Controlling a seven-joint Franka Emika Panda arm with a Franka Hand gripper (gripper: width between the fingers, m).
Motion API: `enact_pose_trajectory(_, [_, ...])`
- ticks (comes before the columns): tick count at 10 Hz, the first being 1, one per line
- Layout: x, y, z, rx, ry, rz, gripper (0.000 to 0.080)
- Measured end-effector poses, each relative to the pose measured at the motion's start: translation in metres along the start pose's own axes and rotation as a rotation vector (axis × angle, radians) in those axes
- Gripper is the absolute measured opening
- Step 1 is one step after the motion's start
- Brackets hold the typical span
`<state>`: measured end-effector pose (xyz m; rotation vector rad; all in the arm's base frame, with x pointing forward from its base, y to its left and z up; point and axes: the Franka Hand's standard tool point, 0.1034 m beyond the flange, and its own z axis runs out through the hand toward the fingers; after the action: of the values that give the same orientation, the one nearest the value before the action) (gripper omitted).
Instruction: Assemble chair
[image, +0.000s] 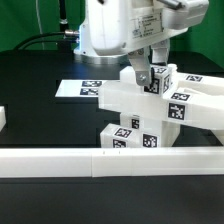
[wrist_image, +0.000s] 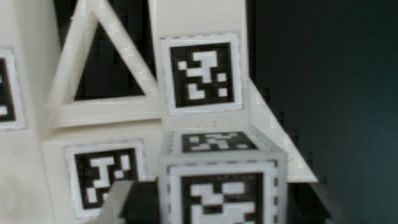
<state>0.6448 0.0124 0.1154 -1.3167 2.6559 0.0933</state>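
The gripper (image: 158, 72) is closed on a post (wrist_image: 221, 172) above the chair (image: 140, 110); next, I think, it must be seated straight.

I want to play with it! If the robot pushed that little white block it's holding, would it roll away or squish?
Probably neither. The little white block has flat square faces, so it should slide or tip, not roll. It looks like hard shiny plastic, likely stiff and maybe slippery in the gripper. The chair parts look stacked, so a shove might knock them crooked.
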Motion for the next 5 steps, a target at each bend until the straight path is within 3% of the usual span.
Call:
enact_pose_trajectory(3, [-0.0018,0.0009,0.0006,-0.005,-0.014,0.003,0.0284])
enact_pose_trajectory(4, [-0.0018,0.0015,0.0016,-0.006,-0.014,-0.031,0.0381])
enact_pose_trajectory(5, [-0.002,0.0015,0.0016,-0.006,-0.015,-0.033,0.0539])
